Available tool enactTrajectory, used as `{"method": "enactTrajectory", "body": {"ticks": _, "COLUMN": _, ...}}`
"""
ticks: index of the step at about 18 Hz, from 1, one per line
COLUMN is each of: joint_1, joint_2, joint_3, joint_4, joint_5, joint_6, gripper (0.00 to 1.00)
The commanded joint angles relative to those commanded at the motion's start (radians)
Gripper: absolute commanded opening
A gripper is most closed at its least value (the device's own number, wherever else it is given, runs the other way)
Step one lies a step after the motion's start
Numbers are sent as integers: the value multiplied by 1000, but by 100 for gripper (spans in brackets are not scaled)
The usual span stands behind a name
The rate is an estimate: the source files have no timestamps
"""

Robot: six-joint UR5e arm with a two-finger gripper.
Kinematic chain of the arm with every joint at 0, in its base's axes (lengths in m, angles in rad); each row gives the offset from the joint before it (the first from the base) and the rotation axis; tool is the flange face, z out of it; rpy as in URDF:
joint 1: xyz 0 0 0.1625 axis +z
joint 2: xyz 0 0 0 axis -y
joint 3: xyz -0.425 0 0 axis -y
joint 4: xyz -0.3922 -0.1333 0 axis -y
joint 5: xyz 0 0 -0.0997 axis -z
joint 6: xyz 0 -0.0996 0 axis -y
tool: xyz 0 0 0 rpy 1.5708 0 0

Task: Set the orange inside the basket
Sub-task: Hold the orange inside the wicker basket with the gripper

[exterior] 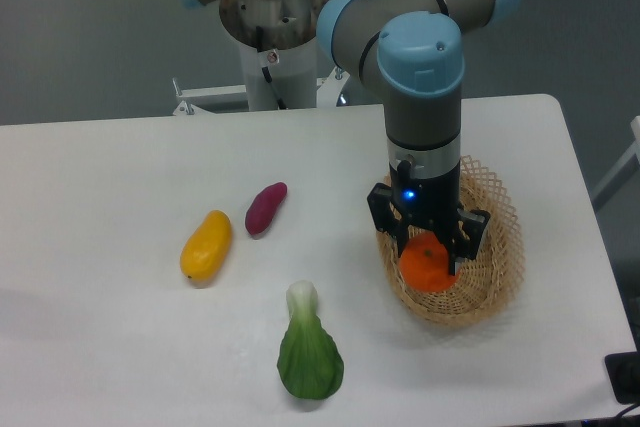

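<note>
Fixed camera: the UR5e arm reaches down over the right side of the white tabletop point(120, 347), its gripper point(430, 247) over the oval wicker basket point(505, 247). The orange point(425, 267) sits between the two dark fingers point(462, 237), which appear clamped on its sides; the fruit is seen against the basket, toward its left side, though whether it rests on the woven floor or hangs above it cannot be told from this angle.

Well apart on the left of the tabletop lie three items not part of the job: a yellow-orange mango-like fruit point(206, 245), a purple sweet potato point(265, 208) just beside it, and a green bok choy point(308, 352) nearer the camera.

The step in hand looks like the placing itself, with the carry apparently done and the task close to its end. The next move likely calls for lowering the orange through whatever height may remain and for the fingers to part enough to free the orange, then a straight lift clear of the lacy rim. The risks, as judged here: a fingertip snagging the open weave and dragging the light basket, or the round fruit rolling when let go.
</note>
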Motion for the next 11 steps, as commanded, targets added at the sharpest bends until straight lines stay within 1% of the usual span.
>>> {"method": "enactTrajectory", "body": {"ticks": 8, "joint_1": 3, "joint_2": -2, "joint_3": -9, "joint_4": -2, "joint_5": 3, "joint_6": 2, "gripper": 60}}
{"method": "enactTrajectory", "body": {"ticks": 11, "joint_1": 6, "joint_2": 0, "joint_3": -32, "joint_4": 3, "joint_5": 5, "joint_6": 26, "gripper": 60}}
